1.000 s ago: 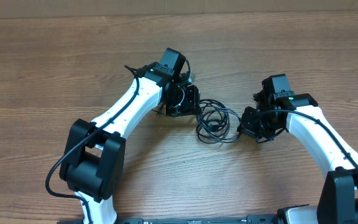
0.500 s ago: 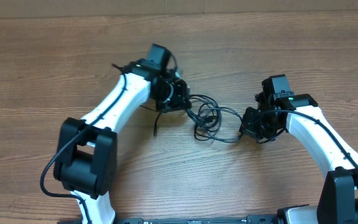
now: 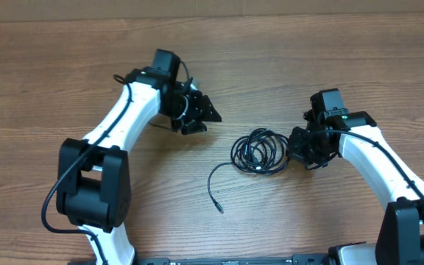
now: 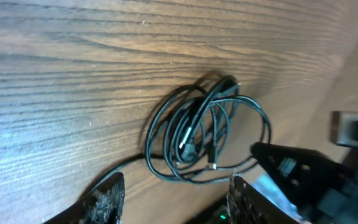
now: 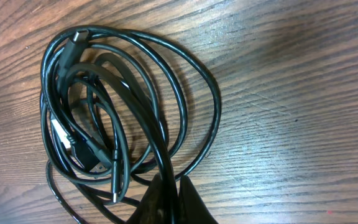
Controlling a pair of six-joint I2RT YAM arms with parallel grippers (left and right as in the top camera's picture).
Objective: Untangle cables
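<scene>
The cables (image 3: 258, 152) lie as a tight black coil on the wood in the middle of the table, and one loose end (image 3: 216, 193) trails down-left to a plug tip. My right gripper (image 3: 298, 147) sits at the coil's right edge. In the right wrist view it (image 5: 169, 186) is shut on one strand of the cables (image 5: 110, 106). My left gripper (image 3: 206, 119) stands open up-left of the coil, apart from it. The left wrist view shows nothing between its fingertips (image 4: 107, 198), with the cables (image 4: 201, 134) ahead of them.
The brown wooden table (image 3: 65, 66) stretches all round. The white left arm (image 3: 120, 125) reaches in from the lower left and the white right arm (image 3: 377, 158) from the lower right. Thicker black wires run along both arms.
My left gripper has opened, let go of the cables and drawn back up-left. The stretched loops have sprung back into a coil beside the right gripper. One end now lies loose on the table.
</scene>
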